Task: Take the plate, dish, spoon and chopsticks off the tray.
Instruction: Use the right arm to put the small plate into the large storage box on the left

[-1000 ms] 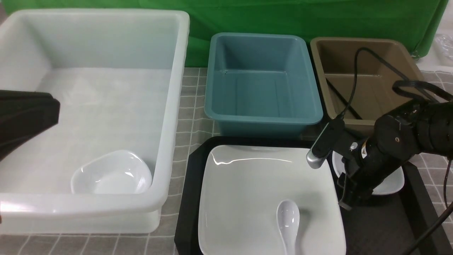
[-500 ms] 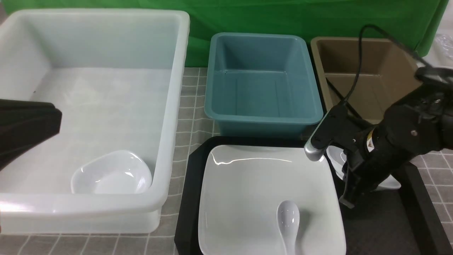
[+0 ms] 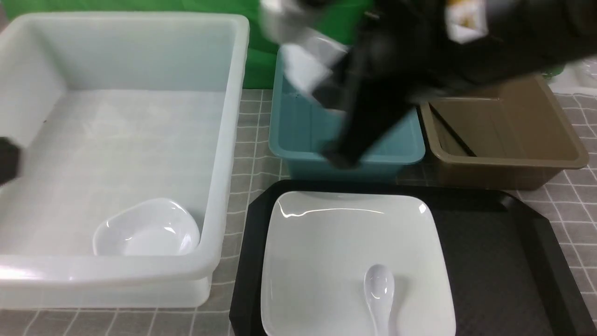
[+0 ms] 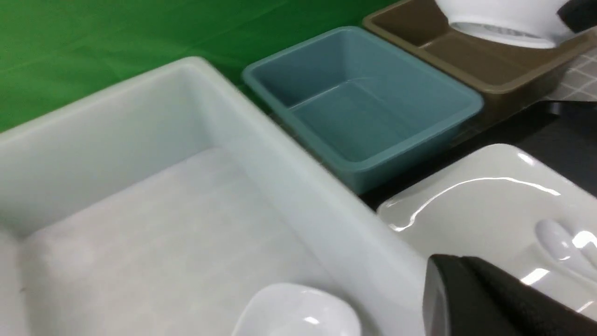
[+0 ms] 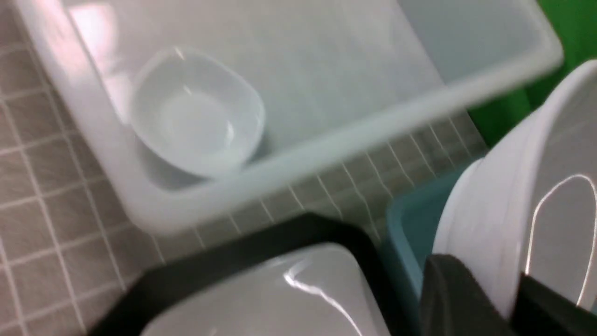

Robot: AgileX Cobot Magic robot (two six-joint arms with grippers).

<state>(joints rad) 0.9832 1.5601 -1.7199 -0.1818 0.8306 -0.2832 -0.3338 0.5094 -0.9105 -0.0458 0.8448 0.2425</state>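
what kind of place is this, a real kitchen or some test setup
Likely a staged lab tabletop, not a real kitchen: a green backdrop cloth, a white bin, teal bin and brown bin side by side on a checked tablecloth, and a clean plate and spoon on a black tray.

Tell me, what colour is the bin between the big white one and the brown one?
The middle bin is teal, clearest in the left wrist view.
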